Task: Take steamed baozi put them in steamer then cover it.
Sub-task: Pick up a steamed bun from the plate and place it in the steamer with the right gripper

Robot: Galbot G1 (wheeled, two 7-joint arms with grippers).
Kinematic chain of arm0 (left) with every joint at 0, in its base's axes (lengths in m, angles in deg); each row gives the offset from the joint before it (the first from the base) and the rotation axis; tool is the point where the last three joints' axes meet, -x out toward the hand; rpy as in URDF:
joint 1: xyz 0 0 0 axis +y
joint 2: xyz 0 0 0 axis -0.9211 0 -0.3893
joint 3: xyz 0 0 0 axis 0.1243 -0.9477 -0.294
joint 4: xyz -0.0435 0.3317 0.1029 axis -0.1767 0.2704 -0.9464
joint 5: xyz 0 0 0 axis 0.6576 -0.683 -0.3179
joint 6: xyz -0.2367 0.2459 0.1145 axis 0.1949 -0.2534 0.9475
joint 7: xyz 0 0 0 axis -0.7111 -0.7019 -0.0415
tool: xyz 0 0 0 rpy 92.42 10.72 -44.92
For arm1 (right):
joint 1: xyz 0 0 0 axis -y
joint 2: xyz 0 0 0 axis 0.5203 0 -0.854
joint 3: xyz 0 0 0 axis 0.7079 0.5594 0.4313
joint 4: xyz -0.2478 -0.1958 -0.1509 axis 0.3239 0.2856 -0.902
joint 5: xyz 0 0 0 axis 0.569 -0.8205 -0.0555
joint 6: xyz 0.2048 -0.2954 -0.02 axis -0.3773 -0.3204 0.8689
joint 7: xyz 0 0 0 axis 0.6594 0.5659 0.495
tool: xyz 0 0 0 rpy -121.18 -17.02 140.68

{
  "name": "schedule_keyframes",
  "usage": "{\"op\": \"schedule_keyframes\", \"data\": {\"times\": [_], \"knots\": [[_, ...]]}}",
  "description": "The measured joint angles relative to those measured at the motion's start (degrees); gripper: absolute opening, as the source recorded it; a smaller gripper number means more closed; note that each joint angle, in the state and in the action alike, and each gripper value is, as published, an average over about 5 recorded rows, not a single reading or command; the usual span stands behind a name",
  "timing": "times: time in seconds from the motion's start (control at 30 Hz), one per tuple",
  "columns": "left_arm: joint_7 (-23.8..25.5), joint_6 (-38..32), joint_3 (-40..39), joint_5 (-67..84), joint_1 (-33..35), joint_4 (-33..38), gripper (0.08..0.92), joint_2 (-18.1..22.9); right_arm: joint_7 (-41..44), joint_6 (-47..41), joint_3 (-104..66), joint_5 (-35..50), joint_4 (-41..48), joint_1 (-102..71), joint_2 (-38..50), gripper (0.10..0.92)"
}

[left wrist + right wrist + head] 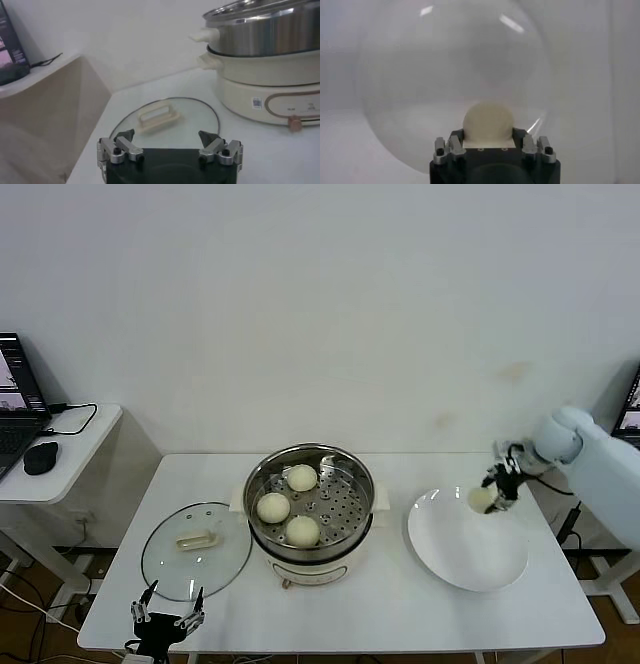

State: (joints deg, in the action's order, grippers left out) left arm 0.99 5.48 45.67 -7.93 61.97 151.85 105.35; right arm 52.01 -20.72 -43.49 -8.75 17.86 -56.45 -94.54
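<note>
Probably a lab: bare white wall, plain white table [400,624], laptop [15,409] on a side desk [75,459].

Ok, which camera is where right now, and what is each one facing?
Head: high, looking down at the steamer, cover, plate; both arms show.
Left wrist: low at the table's near edge, facing cover and steamer; open left gripper shows.
Right wrist: above the plate; right gripper holds a baozi.
Head and left wrist share steamer and cover.
</note>
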Motion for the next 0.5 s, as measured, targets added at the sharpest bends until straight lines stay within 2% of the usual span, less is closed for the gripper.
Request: {"op": "schedule_keyframes", "data": {"times": [0.23,0.5], "knots": [[-0.32,-0.41,0.5,0.28,-0.47,0.58,0.823,-0.25,0.63,-5.32,9.49,11.29,-4.82,12.11,-3.08,0.602],[-0.9,-1.1,0.81,0.5,-0.9,1.07,0.823,-0.36,0.8,-11.22,19.03,22.6,-6.3,23.2,-9.89,0.602]]}}
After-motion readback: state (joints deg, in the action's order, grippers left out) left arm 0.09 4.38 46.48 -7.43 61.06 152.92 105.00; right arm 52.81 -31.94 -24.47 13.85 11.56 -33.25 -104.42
